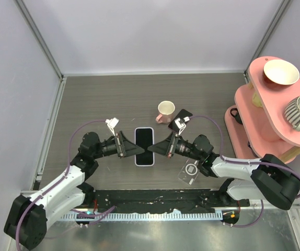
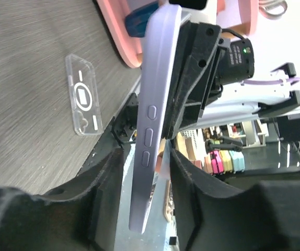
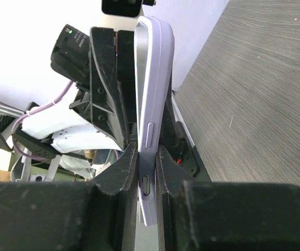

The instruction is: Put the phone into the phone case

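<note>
Fingers [image 2: 105,183] of the left gripper [image 1: 129,146] are standing apart around the left long edge of the phone [image 1: 145,144], and a gap is showing beside it, so they are not squeezing it. The phone is sitting in the middle between both grippers, screen facing up. The right gripper [image 1: 158,148] is clenching the phone's other long edge. The clear phone case [image 1: 188,172] is lying flat on the table [image 1: 87,104] to the right, apart from the phone. A pink cup [image 1: 165,111] is standing further back
</note>
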